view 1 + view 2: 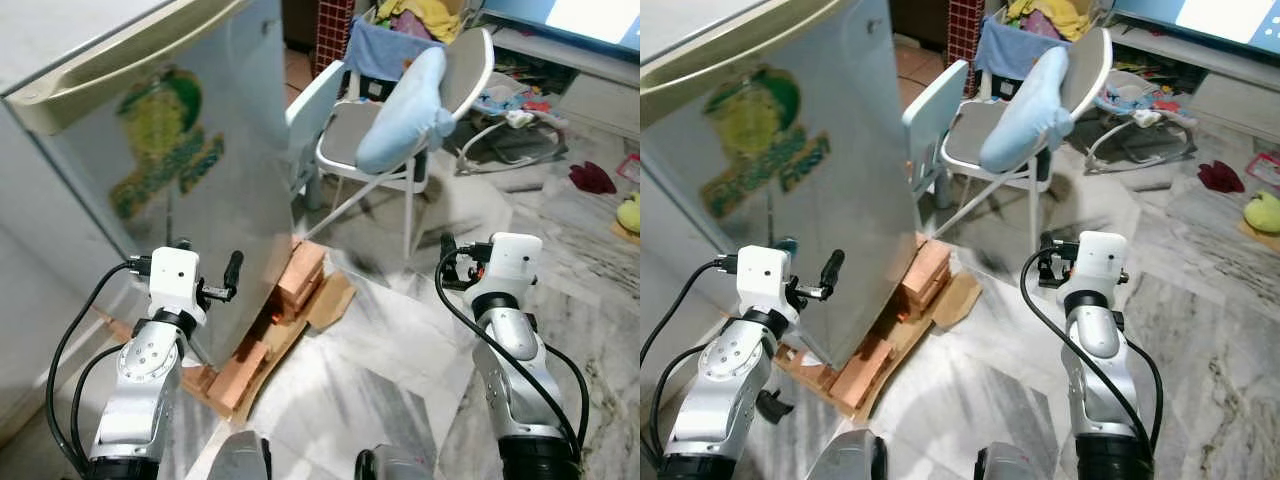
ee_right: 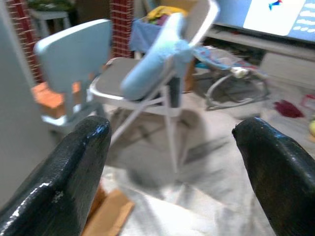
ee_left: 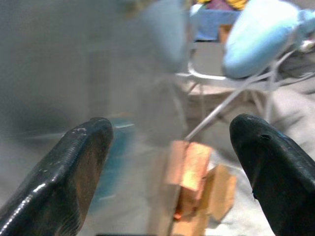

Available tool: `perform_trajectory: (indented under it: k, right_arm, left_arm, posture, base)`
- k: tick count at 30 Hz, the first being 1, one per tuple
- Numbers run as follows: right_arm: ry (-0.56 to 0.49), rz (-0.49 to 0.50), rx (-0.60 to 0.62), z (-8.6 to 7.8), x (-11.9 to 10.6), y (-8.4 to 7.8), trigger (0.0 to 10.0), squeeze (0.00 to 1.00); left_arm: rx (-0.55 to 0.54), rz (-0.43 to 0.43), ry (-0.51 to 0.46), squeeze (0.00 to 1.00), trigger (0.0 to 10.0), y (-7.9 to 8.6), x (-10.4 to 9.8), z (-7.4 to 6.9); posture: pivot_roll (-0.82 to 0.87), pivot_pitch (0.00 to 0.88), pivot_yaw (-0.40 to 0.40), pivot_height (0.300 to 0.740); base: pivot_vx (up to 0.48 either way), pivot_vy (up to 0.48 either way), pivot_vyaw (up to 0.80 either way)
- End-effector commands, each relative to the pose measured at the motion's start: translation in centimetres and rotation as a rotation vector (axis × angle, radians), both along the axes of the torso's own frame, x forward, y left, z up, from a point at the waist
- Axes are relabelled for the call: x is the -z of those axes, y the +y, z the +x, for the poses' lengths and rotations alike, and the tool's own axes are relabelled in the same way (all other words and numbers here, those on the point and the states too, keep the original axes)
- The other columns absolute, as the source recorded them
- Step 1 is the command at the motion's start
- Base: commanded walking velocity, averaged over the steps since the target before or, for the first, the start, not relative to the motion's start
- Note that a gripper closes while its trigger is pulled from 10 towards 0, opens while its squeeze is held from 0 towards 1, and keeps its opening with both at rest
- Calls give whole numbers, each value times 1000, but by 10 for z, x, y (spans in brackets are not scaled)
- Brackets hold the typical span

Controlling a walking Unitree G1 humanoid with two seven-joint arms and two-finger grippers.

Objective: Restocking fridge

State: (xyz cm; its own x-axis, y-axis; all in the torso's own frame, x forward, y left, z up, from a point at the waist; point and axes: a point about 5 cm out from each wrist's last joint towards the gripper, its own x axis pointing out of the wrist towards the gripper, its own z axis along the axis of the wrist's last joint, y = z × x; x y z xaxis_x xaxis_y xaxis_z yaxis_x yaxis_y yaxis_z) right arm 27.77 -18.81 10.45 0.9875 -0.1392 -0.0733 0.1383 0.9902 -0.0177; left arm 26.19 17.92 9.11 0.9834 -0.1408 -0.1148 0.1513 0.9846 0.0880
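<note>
Marble-look floor (image 1: 400, 350) with grey veins, and a pretty cluttered room around it: a grey folding chair (image 1: 400, 130) with a pale blue pillow (image 1: 405, 105) slumped across its seat and back, a light blue plastic chair (image 1: 935, 110) next to it, a baby bouncer (image 1: 510, 120) further back, plus clothes piled up behind.

Over on the robot's left is the fridge (image 1: 170, 170), silver, door shut, with a green and yellow sticker (image 1: 165, 140) on the front and a beige handle bar (image 1: 120, 60) along the top edge. It sits on a stack of bricks (image 1: 295, 285) and flattened cardboard (image 1: 330, 300), so it's lifted off the floor.

Both arms are raised with elbows bent, forearms pointing up and forward. The left gripper (image 3: 170, 162) is right at the lower front of the fridge door, very near the steel but not clearly touching it. In the left wrist view its fingers (image 3: 74, 172) are spread wide with nothing between them, just the door and the bricks beyond.

The right gripper (image 2: 172, 162) hangs over open floor, well apart from the fridge and pointed toward the folding chair. Its fingers (image 2: 275, 167) are also spread wide and holding nothing.
</note>
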Motion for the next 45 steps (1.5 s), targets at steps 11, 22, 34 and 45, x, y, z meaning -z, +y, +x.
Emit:
perform_trajectory:
  k: [11,22,34,45]
  right_arm:
    - [24,-16,22,0,4,-3,10000,0]
    - [56,-42,44,-4,9,-9,10000,0]
    - [72,-21,18,-3,11,-6,10000,0]
    - [77,-23,19,-3,12,-8,10000,0]
  left_arm:
    - [141,-77,22,0,10000,-5,2,-15]
    - [349,0,94,0,10000,0,9,-50]
    - [225,-11,133,0,10000,18,17,-52]
    - [232,-1,140,0,10000,16,19,-52]
  posture:
    - [2,108,-28,740]
    - [29,114,-34,740]
    - [33,114,-37,740]
    - [26,117,-37,740]
  base:
    - [0,42,0]
    - [0,0,0]
    - [0,0,0]
    - [0,254,0]
